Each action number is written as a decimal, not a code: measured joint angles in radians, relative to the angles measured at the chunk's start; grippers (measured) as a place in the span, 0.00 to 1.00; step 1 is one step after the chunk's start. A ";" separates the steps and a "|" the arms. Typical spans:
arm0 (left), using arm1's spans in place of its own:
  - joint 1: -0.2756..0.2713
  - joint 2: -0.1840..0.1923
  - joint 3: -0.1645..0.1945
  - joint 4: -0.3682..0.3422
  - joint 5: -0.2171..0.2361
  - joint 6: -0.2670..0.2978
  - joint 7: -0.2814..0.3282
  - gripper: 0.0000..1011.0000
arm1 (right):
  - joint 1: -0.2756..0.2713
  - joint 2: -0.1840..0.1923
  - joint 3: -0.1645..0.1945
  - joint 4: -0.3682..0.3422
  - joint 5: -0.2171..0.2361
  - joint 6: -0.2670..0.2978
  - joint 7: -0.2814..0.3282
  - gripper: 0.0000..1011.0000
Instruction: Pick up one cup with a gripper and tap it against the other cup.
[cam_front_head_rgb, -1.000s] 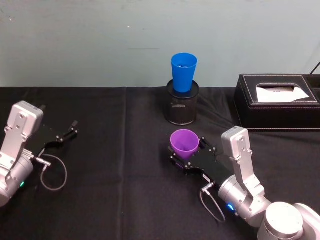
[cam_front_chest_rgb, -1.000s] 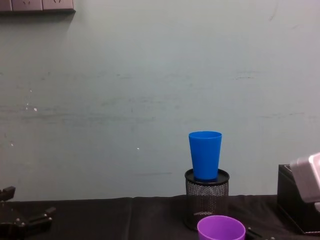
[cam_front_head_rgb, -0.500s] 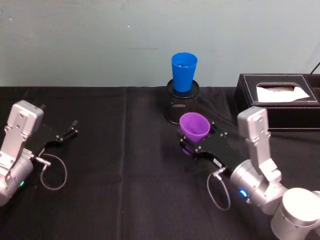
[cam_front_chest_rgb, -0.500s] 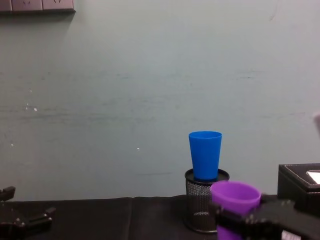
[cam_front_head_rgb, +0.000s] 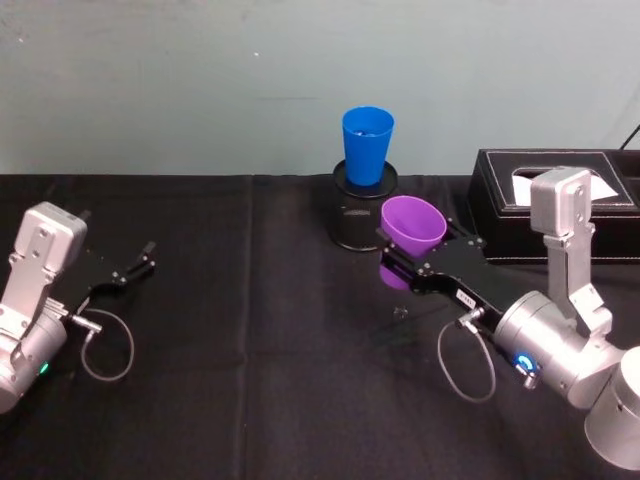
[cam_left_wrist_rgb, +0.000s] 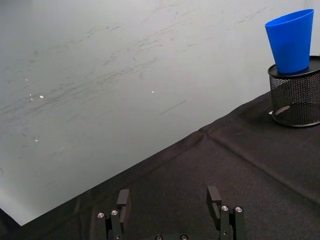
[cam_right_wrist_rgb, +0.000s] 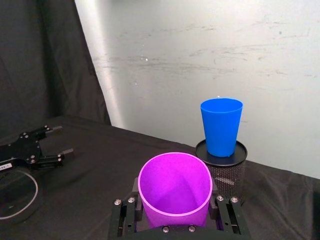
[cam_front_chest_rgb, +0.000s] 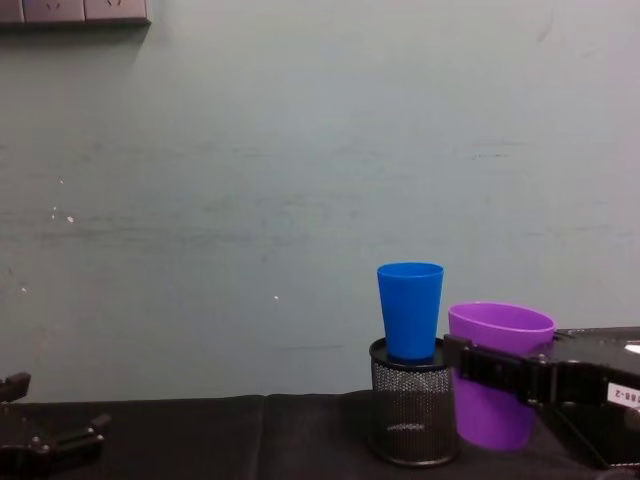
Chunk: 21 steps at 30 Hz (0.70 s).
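Observation:
The purple cup (cam_front_head_rgb: 411, 227) hangs above the table, upright, with my right gripper (cam_front_head_rgb: 415, 262) shut on its sides. It also shows in the chest view (cam_front_chest_rgb: 497, 372) and in the right wrist view (cam_right_wrist_rgb: 174, 189), clamped between the black fingers (cam_right_wrist_rgb: 125, 216). The blue cup (cam_front_head_rgb: 367, 144) stands upright on top of a black mesh pen holder (cam_front_head_rgb: 355, 222) at the back, a little left of and beyond the purple one; a small gap separates them in the chest view (cam_front_chest_rgb: 410, 310). My left gripper (cam_front_head_rgb: 135, 264) hangs open above the table at the far left, with nothing between its fingers (cam_left_wrist_rgb: 122, 199).
A black tissue box (cam_front_head_rgb: 520, 200) sits at the back right, close behind my right arm. The table wears a black cloth (cam_front_head_rgb: 240, 380) and a pale wall stands right behind it. A loose cable loop (cam_front_head_rgb: 105, 350) lies by the left arm.
My right gripper has lifted the purple cup off the table and carried it up and to the back right, level with the pen holder. The left arm has not moved.

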 joint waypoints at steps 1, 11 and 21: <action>0.000 0.000 0.000 0.000 0.000 0.000 0.000 0.99 | 0.000 0.000 0.000 0.000 0.000 -0.001 0.000 0.71; 0.000 0.000 0.000 0.000 0.000 0.000 0.000 0.99 | 0.001 -0.003 -0.003 0.007 0.000 -0.008 0.000 0.71; 0.000 0.000 0.000 0.000 0.000 0.000 0.000 0.99 | 0.002 -0.004 -0.004 0.010 0.000 -0.013 -0.001 0.71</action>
